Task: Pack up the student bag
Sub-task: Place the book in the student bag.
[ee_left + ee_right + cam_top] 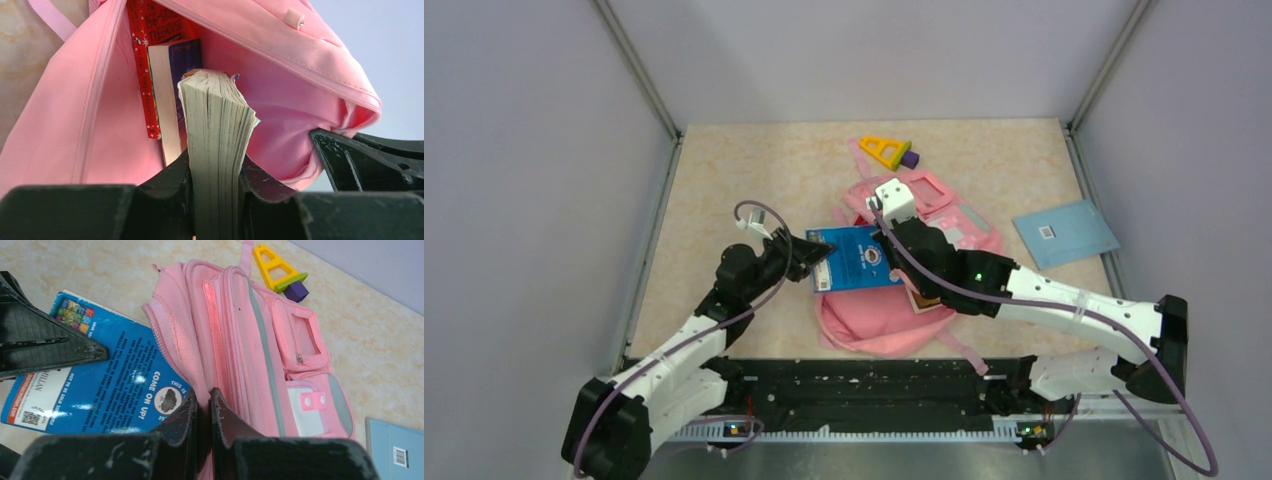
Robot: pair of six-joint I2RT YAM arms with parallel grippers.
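The pink student bag [874, 325] lies in the middle of the table with its opening towards the left arm. My left gripper [816, 256] is shut on a thick blue-covered book [861, 257], whose far end sits at the bag's mouth. In the left wrist view the book's page edge [217, 130] stands between the jaws, pointing into the open bag [300, 65]. A red book [144, 75] and a purple-covered book [172, 95] are inside. My right gripper [204, 400] is shut on the pink fabric rim of the bag [250, 350], holding the opening up beside the blue book [110, 385].
A yellow triangle toy with a purple block [888, 152] lies just behind the bag. A light blue notebook [1065, 232] lies flat at the right. Grey walls close in the table on three sides.
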